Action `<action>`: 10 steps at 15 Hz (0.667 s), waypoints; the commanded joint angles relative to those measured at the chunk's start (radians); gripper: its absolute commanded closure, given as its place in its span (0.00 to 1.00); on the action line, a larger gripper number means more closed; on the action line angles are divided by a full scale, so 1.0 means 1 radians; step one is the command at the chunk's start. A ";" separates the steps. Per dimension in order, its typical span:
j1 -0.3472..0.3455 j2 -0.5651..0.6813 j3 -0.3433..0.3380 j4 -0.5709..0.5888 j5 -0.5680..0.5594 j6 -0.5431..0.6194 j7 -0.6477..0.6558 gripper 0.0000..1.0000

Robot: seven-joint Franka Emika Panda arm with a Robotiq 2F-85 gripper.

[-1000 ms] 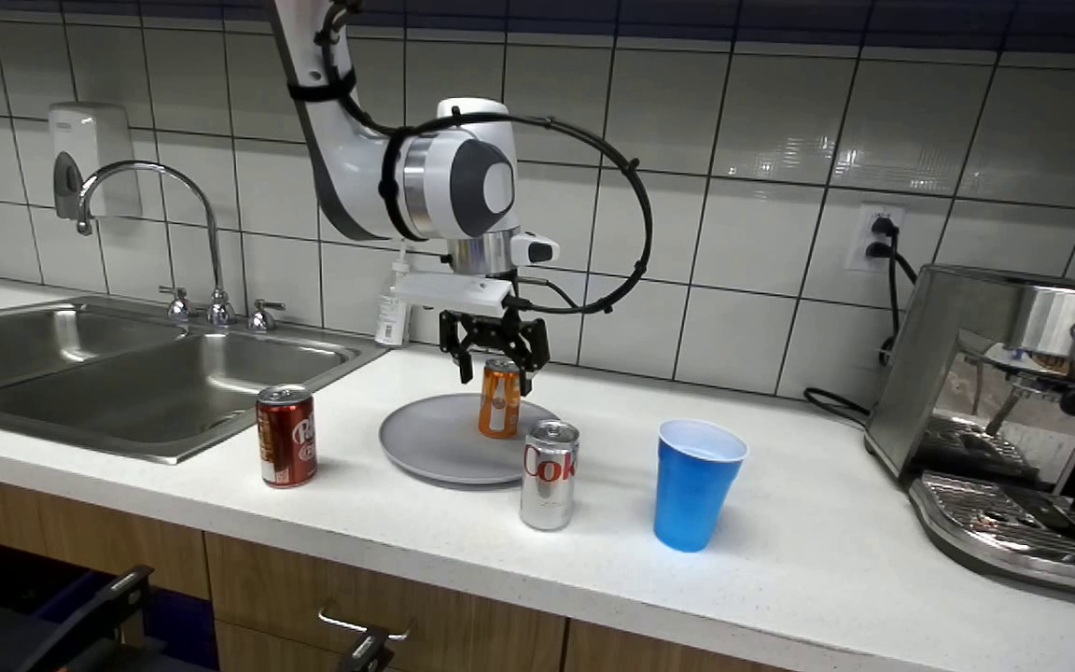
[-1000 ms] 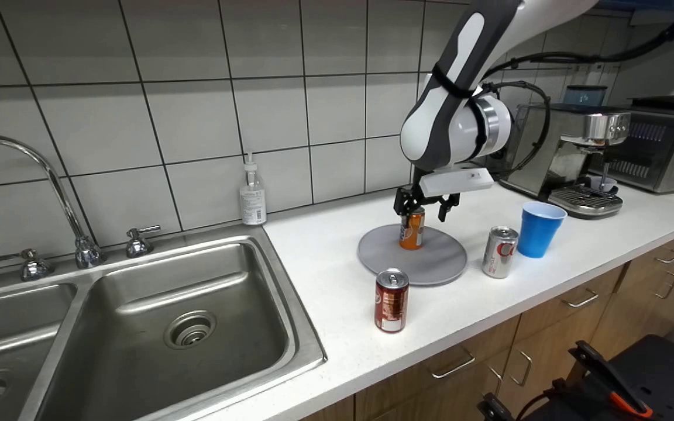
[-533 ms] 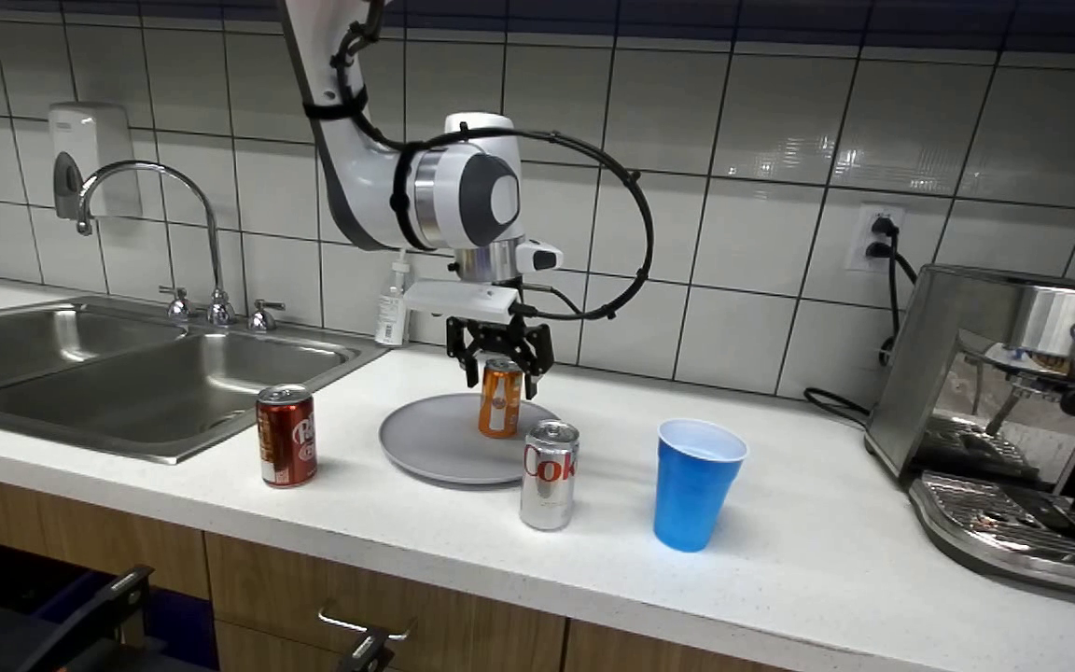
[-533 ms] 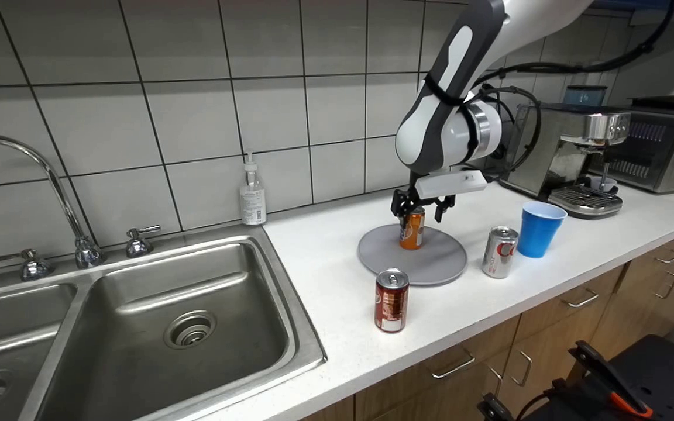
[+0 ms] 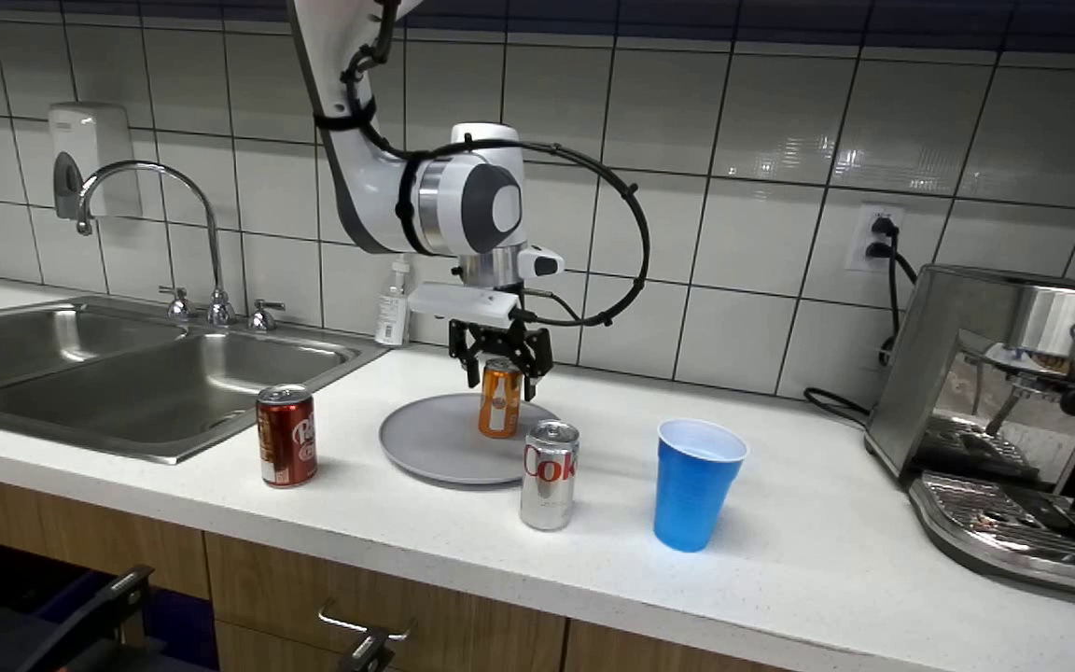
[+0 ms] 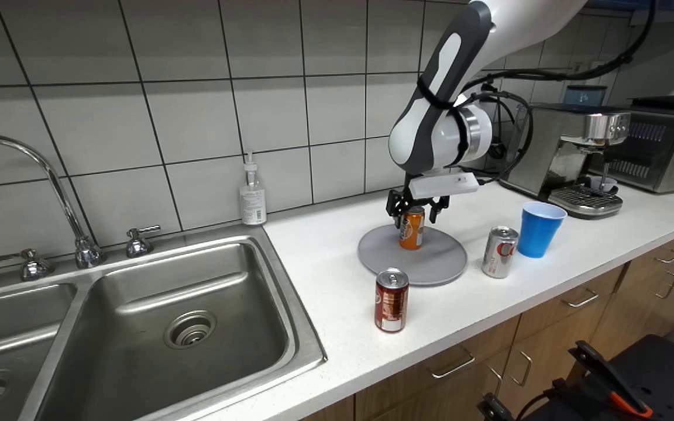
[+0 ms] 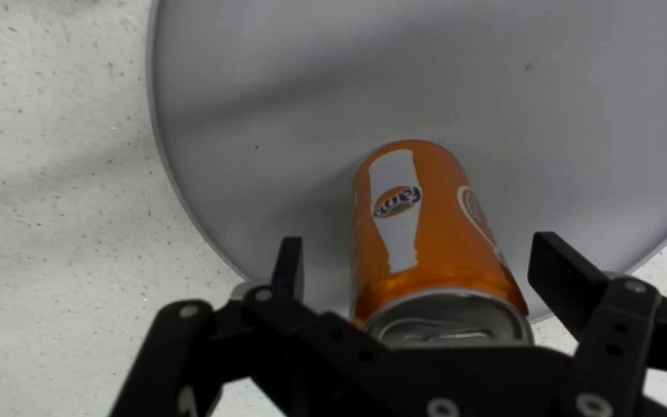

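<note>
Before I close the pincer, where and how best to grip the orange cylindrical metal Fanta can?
Probably the upper side wall, from straight above, squeezing across its width. The orange cylindrical metal Fanta can stands upright on the round grey plate, so its straight wall faces both sides. The black two-fingered pincer is open around its top, fingers on either side.

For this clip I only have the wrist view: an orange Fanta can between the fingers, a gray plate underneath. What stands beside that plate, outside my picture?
Observer: A silver Coke can stands on the counter; an exterior view shows a gap between it and the gray plate.
Operator: Anything next to it?
Observer: A blue cup, mouth up, seen in both exterior views.
Operator: Any other cans out there?
Observer: A dark red Dr Pepper can, standing nearer the sink than the orange can does.
</note>
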 commanded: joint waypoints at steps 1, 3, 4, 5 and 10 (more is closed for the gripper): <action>-0.040 0.016 0.040 0.050 0.044 -0.047 -0.045 0.00; -0.044 0.020 0.042 0.059 0.052 -0.054 -0.046 0.00; -0.045 0.021 0.042 0.062 0.054 -0.057 -0.045 0.00; -0.047 0.021 0.043 0.065 0.056 -0.060 -0.046 0.00; -0.039 0.020 0.030 0.079 0.049 -0.100 -0.028 0.00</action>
